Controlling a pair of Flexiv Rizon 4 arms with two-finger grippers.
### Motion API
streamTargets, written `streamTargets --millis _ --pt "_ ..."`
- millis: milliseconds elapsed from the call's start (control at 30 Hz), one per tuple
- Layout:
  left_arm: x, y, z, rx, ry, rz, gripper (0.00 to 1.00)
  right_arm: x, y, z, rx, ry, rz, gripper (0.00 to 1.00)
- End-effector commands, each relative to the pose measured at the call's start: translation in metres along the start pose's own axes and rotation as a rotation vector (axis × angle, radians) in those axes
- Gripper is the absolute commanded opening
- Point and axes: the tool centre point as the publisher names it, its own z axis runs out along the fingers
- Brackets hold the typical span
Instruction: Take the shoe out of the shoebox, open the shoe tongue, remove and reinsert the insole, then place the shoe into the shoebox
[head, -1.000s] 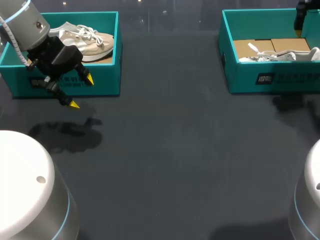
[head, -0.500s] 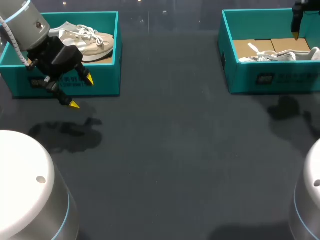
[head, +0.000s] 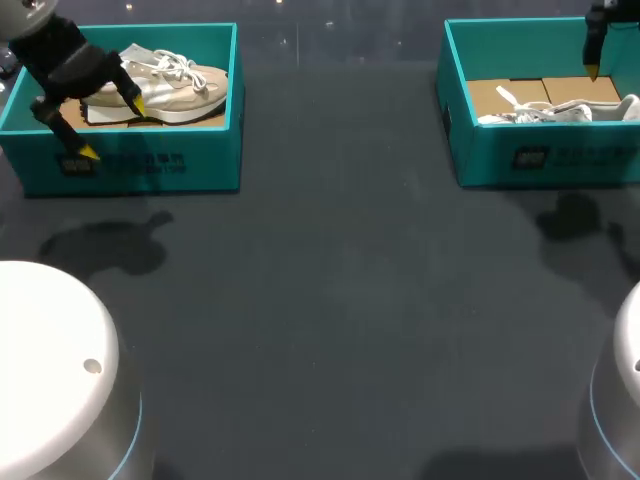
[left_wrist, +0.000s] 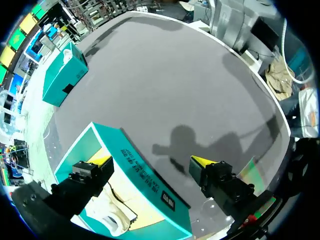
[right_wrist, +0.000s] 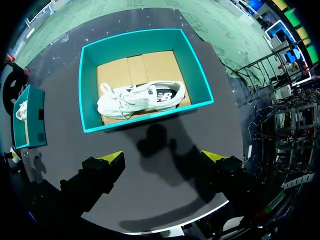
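A beige shoe (head: 165, 82) lies in the teal shoebox (head: 150, 165) at the far left. My left gripper (head: 112, 126) hangs open over that box's front wall; in the left wrist view the wall (left_wrist: 145, 175) passes between the gripper's (left_wrist: 151, 161) fingers, and a bit of the shoe (left_wrist: 112, 216) shows beside one finger. A white shoe (right_wrist: 140, 97) lies on brown card in the second teal shoebox (head: 540, 155) at the far right. My right gripper (right_wrist: 162, 156) hovers open high above the table in front of that box (right_wrist: 145, 120), holding nothing.
The dark table (head: 340, 300) stretches wide between the two boxes. Rounded white arm bases stand at the near left (head: 50, 370) and near right (head: 620, 400) corners.
My left gripper has risen and moved back and left, from in front of the left shoebox to over its front wall. The right gripper shifted slightly, then held still.
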Motion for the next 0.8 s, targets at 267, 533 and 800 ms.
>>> streamTargets --millis 267,533,800 --pt "-0.014 0.037 -0.019 -0.257 0.065 0.27 1.0 0.0 -0.001 0.0 -0.001 0.0 0.0 1.0" --pt "-0.017 0.041 -0.016 -0.277 0.056 0.338 1.0 0.0 -0.001 0.0 -0.001 0.0 0.0 1.0" --pt "-0.046 0.111 -0.02 -0.23 0.109 0.418 1.0 0.0 -0.001 0.0 -0.001 0.0 0.0 1.0"
